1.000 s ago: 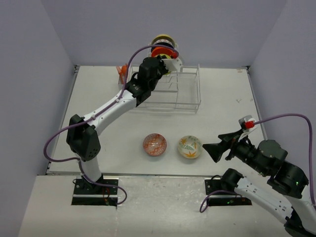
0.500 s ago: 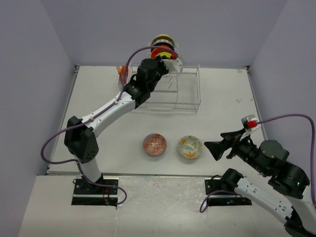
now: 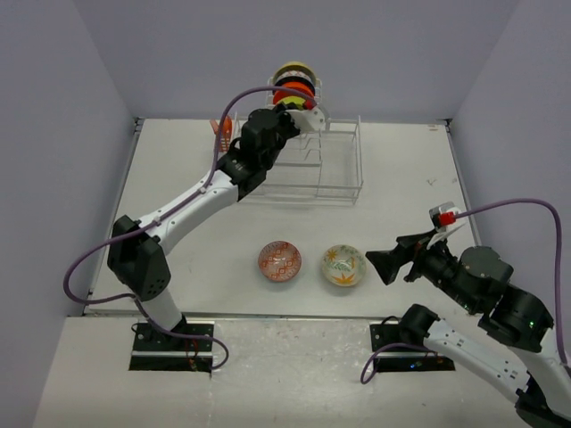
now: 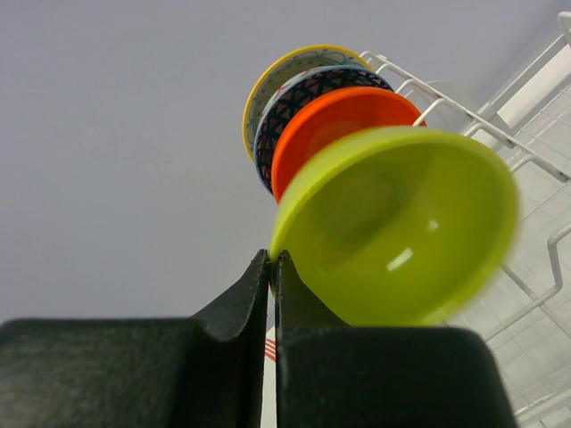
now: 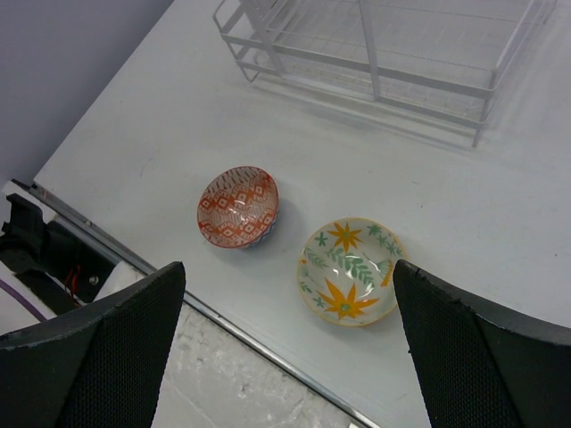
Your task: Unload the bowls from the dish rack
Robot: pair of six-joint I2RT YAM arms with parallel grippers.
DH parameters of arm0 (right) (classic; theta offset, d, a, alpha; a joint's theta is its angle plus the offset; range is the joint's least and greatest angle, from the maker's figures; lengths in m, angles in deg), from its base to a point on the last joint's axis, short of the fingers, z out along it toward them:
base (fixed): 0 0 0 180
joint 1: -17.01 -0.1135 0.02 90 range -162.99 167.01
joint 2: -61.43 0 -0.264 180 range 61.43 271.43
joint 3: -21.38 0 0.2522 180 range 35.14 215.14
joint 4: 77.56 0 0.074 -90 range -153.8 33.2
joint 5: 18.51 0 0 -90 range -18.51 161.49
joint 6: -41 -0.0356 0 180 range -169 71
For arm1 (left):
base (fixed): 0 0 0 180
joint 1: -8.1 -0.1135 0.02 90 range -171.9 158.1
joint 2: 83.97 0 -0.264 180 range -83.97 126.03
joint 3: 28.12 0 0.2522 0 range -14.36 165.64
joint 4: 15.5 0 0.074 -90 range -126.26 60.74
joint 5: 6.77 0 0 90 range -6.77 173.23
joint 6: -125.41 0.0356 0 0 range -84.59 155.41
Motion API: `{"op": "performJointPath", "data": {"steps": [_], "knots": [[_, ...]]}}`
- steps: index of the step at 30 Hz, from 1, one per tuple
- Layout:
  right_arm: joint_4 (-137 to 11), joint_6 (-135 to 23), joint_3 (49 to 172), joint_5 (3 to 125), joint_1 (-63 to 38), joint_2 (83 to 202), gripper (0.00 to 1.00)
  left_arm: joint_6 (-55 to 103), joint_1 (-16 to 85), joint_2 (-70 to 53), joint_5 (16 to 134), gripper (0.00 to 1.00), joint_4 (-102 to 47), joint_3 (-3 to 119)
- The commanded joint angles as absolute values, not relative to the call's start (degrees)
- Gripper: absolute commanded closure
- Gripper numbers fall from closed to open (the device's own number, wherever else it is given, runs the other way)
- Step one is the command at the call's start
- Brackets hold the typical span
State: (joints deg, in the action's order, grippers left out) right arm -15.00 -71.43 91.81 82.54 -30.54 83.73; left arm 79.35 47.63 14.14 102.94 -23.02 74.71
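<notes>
The white wire dish rack (image 3: pixel 326 165) stands at the back of the table and shows in the right wrist view (image 5: pixel 384 53). Bowls stand on edge at its far end: lime green (image 4: pixel 401 223), plain orange (image 4: pixel 335 116), blue patterned (image 4: pixel 303 94) and white with yellow rim (image 4: pixel 268 80). My left gripper (image 4: pixel 271 267) is shut on the lime green bowl's rim at the rack's back left (image 3: pixel 285 111). The red-white patterned bowl (image 3: pixel 279 259) and the orange-leaf bowl (image 3: pixel 343 265) sit on the table in front. My right gripper (image 3: pixel 379 266) is open and empty, just right of the orange-leaf bowl (image 5: pixel 348 270).
Orange utensils (image 3: pixel 219 132) stand in the small cup at the rack's left end. The table's front metal edge (image 5: pixel 268 343) runs just below the two bowls. Grey walls close in the table on three sides.
The left arm has shifted slightly left at the rack's back end. The right gripper has drifted a little up and left, staying open beside the orange-leaf bowl.
</notes>
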Motion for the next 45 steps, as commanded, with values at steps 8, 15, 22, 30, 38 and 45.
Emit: {"op": "performJointPath", "data": {"steps": [8,15,22,30,38,45], "knots": [[-17.13,-71.67,93.68,83.35,-30.45,87.53,0.01,74.7,48.79,4.81,103.1,1.0,-17.92,72.04],[-17.21,-71.5,94.47,83.35,-30.45,88.76,0.01,71.89,49.05,2.79,105.2,1.0,-18.88,71.59],[-18.09,-71.24,95.26,83.18,-30.45,91.22,0.01,49.86,49.58,-6.79,114.06,1.0,-32.74,74.84],[-17.92,-70.71,97.63,81.69,-30.45,91.84,0.01,9.48,49.32,-19.79,127.43,1.0,-64.56,66.24],[-18.44,-70.71,99.04,77.91,-30.45,94.12,0.01,-15.01,42.3,-32.53,118.66,1.0,-69.43,40.5],[-18.97,-70.27,99.39,76.24,-30.45,94.91,0.01,-22.68,34.91,-34.31,113.55,1.0,-63.81,24.77]]}}
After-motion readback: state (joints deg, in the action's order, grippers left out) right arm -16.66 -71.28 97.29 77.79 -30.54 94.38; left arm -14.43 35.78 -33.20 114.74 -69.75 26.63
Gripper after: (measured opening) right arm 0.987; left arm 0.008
